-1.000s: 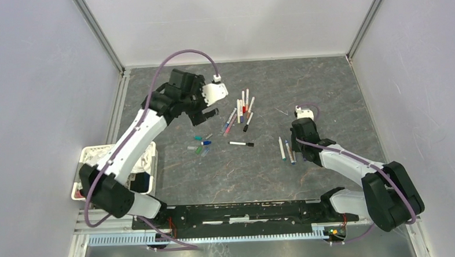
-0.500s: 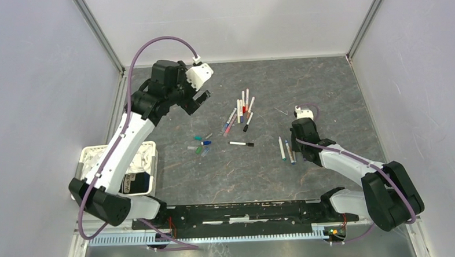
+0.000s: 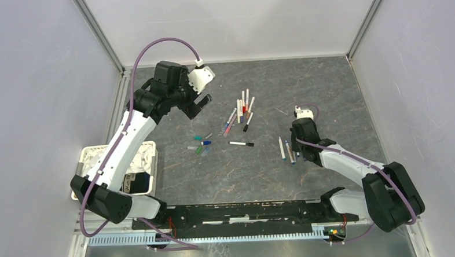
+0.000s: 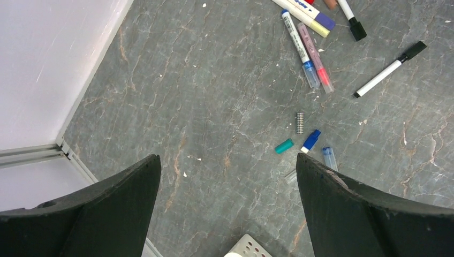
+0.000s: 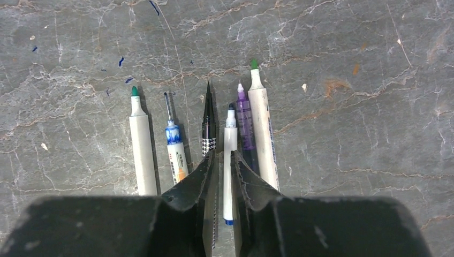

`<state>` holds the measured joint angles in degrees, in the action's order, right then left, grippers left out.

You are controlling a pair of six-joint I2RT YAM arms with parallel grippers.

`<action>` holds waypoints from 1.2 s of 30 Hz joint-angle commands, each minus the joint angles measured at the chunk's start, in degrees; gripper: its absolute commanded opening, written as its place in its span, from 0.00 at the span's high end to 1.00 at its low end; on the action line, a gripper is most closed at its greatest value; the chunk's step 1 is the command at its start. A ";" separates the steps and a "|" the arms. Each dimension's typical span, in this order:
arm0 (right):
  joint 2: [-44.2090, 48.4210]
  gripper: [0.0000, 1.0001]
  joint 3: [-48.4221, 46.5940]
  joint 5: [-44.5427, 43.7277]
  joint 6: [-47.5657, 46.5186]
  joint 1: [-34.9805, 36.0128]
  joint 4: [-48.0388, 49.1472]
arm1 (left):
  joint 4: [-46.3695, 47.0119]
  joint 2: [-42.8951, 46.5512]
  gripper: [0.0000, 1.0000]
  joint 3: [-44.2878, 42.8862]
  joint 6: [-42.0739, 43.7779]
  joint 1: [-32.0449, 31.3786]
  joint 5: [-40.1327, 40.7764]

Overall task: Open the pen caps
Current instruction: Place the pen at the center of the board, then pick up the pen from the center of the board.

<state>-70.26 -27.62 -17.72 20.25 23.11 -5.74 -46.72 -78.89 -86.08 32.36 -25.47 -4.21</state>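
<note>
Several uncapped pens lie side by side under my right gripper (image 5: 222, 155), their tips pointing away. Its jaws stand a little apart around a slim white pen (image 5: 230, 144), with a narrow gap on that pen's left side. This row (image 3: 287, 150) is beside the right arm in the top view. My left gripper (image 4: 227, 156) hangs wide open and empty above the floor left of the middle. Capped pens lie in a pile (image 3: 242, 110), and one black-capped pen (image 4: 388, 72) lies apart. Loose pen caps (image 3: 201, 144) lie close together, among them a teal cap (image 4: 284, 145) and a blue cap (image 4: 311, 141).
A white perforated basket (image 3: 87, 155) stands at the left edge by the left arm's base. A small metal spring (image 4: 300, 123) lies near the loose caps. Grey walls close in the back and both sides.
The left arm has risen a little beside the pen pile, its gripper still wide open. The right arm has stayed over its row of pens.
</note>
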 commanded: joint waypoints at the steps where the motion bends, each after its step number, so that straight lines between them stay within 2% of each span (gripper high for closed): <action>1: 2.95 0.80 -3.36 0.93 0.69 -0.19 -0.80 | 0.05 1.81 0.00 -2.69 -3.77 -0.06 -0.85; 4: 4.81 0.77 -5.99 3.37 0.29 0.63 -0.26 | -0.64 1.64 0.00 -3.42 -5.40 0.03 -1.96; 7: 4.01 0.69 -9.89 5.68 -1.69 3.17 1.06 | -0.79 1.64 0.00 -1.96 -6.02 0.07 -4.17; 12: -5.23 0.53 -17.34 17.40 -9.33 7.89 4.47 | -0.56 2.44 0.00 2.94 -7.36 0.57 -8.40; 15: -12.57 0.48 -20.68 26.09 -13.62 10.11 5.30 | 0.60 3.76 0.00 6.77 -9.20 1.34 -10.58; 20: -24.09 0.48 -29.29 26.54 -22.14 15.69 2.82 | 0.33 4.00 0.00 10.26 -10.49 4.38 -14.00; 25: -32.00 0.49 -36.39 25.99 -25.57 18.14 0.28 | -0.77 4.13 0.00 10.81 -10.64 7.30 -15.77; 31: -38.04 0.52 -41.49 23.42 -28.78 19.66 -3.04 | -1.59 5.42 0.00 11.05 -10.57 9.46 -16.97; 36: -39.43 0.53 -40.92 22.70 -30.27 19.84 -4.42 | -2.10 5.90 0.00 10.69 -9.99 10.91 -17.89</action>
<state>-108.71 -67.46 6.42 -7.09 42.52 -7.92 -48.10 -74.78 -74.94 24.01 -15.62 -19.57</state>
